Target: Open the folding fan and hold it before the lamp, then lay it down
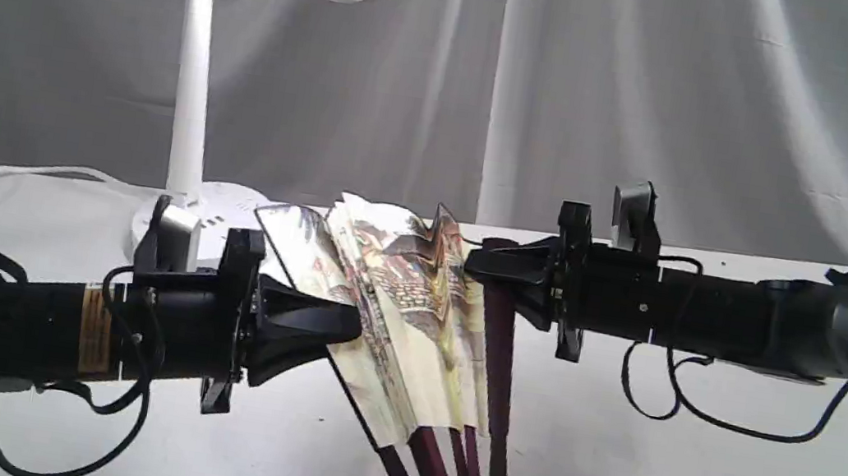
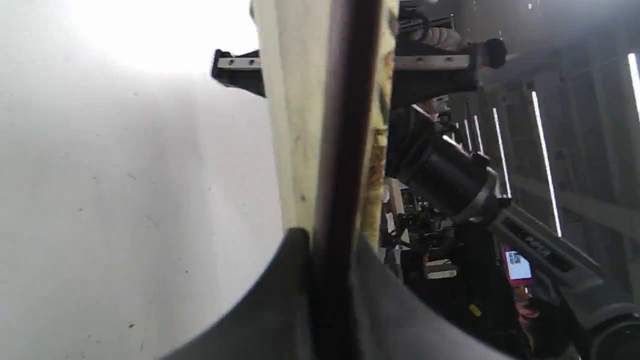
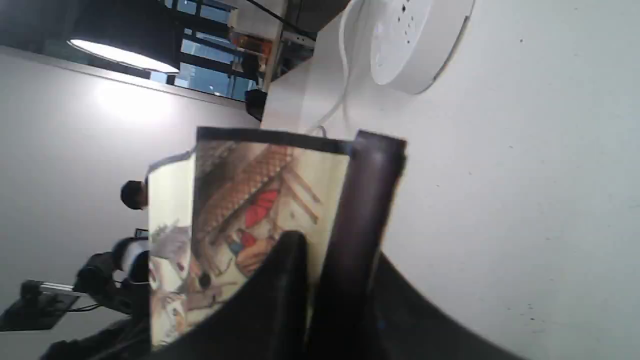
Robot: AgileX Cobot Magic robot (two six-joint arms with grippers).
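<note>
The white table (image 1: 694,442) is the biggest thing here, and the lamp (image 1: 191,97) stands on it at the back left. The folding fan (image 1: 397,309) is up in the air above the table, between the two arms. In the exterior view it sits just in front of the lamp's round base.

The step in hand looks like opening the fan. To do it well, I think the arms should pull apart slowly and evenly. They should move in a curve around the spot where the sticks meet. Then the paper spreads and does not rip. Both claws need a tight hold so no stick slips out.

The fan is only partly open. Its paper is cream, with little houses painted on it and a thin black edge on top. The folds in the middle are bunched up.

The left gripper (image 1: 345,325) is pinching the dark outer stick (image 2: 345,150) on its side. The right gripper (image 1: 474,264) is pinching the other outer stick (image 3: 360,220) near its top.

The dark red ribs (image 1: 442,465) run down and come close together. The spot where they join is out of the picture.
</note>
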